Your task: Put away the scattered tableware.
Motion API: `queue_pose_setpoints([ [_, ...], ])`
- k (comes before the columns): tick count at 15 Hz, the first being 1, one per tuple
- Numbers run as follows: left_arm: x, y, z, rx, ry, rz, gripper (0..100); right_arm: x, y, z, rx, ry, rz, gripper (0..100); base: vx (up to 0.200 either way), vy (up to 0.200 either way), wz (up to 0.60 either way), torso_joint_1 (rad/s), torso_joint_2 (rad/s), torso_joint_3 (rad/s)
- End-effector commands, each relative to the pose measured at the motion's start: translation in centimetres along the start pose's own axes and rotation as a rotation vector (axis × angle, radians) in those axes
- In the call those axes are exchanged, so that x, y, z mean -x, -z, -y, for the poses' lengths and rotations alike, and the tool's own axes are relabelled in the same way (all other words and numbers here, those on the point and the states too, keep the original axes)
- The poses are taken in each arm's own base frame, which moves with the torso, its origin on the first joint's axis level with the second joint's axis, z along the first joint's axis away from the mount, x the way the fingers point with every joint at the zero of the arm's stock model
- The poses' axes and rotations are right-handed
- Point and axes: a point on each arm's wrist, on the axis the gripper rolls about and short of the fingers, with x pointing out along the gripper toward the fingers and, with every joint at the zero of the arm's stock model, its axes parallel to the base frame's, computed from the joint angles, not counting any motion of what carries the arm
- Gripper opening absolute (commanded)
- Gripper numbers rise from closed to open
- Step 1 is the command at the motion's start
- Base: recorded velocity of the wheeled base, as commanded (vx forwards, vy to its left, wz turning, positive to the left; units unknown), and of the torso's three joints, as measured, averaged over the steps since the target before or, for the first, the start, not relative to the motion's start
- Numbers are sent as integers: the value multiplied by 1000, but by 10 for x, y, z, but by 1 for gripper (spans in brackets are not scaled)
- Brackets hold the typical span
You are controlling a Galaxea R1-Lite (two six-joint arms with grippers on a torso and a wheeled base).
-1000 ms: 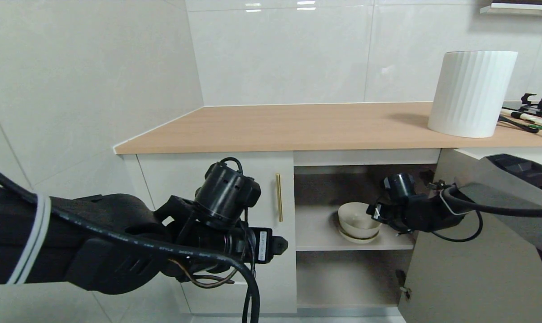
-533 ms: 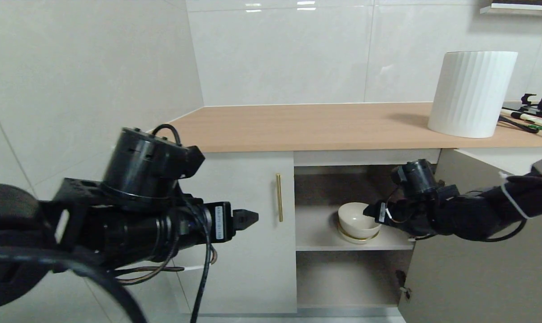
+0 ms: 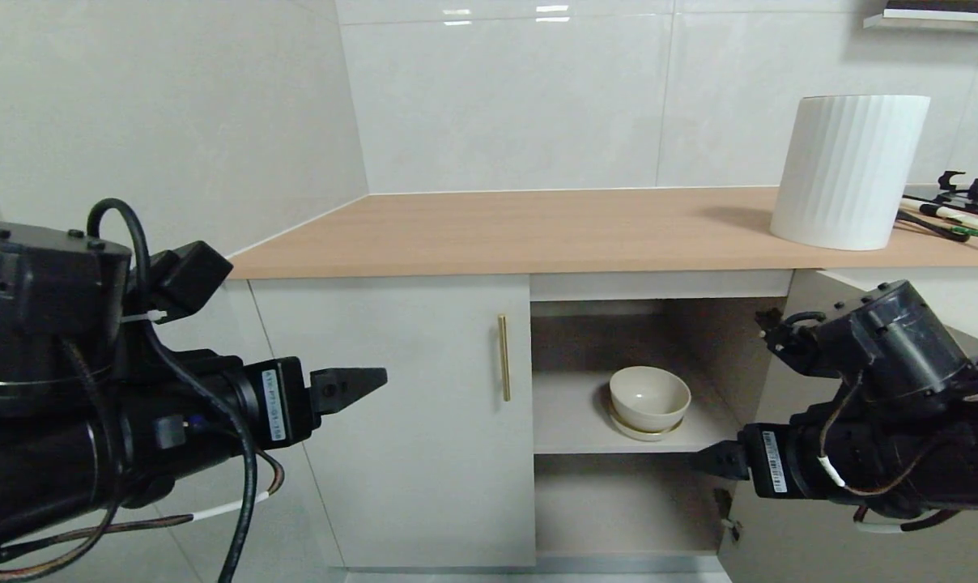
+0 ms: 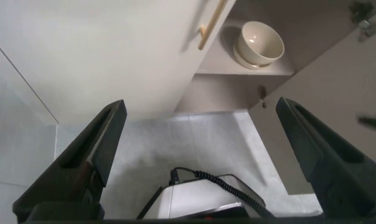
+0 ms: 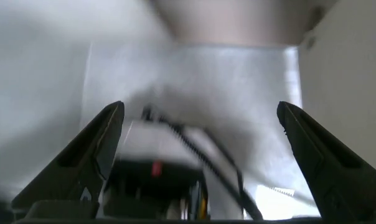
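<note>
A cream bowl (image 3: pixel 649 397) sits on a small plate (image 3: pixel 645 429) on the middle shelf (image 3: pixel 570 421) of the open cupboard; the bowl (image 4: pixel 261 43) is also in the left wrist view. My right gripper (image 3: pixel 712 460) hangs in front of the cupboard, below and right of the bowl, its fingers (image 5: pixel 94 152) spread wide and holding nothing. My left gripper (image 3: pixel 350 389) is to the left, before the shut door, also wide open and empty, as its fingers (image 4: pixel 91 149) show.
The right cupboard door (image 3: pixel 788 518) stands open beside my right arm. The left door (image 3: pixel 408 405) with a brass handle (image 3: pixel 503 368) is shut. On the wooden counter (image 3: pixel 537 227) stand a white ribbed container (image 3: pixel 849 170) and some utensils (image 3: pixel 954 210).
My right gripper has drawn back out of the cupboard, up and to the right, leaving the bowl on its plate. My left arm has pulled back to the left and risen.
</note>
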Motion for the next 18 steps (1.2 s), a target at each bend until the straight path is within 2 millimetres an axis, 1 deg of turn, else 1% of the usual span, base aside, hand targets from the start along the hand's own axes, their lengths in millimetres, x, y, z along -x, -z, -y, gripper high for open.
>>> queue_pose_setpoints([
  [1,5,0,-1,4,5,13,100,18,6,2,6,-33,32,100,0,0,0,0,0,0],
  [2,3,1,-1,0,2,6,100,16,13,6,8,-19,15,100,0,0,0,0,0,0],
  [5,-4,3,0,-5,-5,-17,100,15,13,5,8,-6,21,100,0,0,0,0,0,0],
  [8,-3,3,0,-4,-4,-15,100,15,13,5,8,-6,21,100,0,0,0,0,0,0],
  [18,-4,5,0,-6,4,-29,100,14,15,6,14,-1,11,100,-200,0,0,4,-1,3],
])
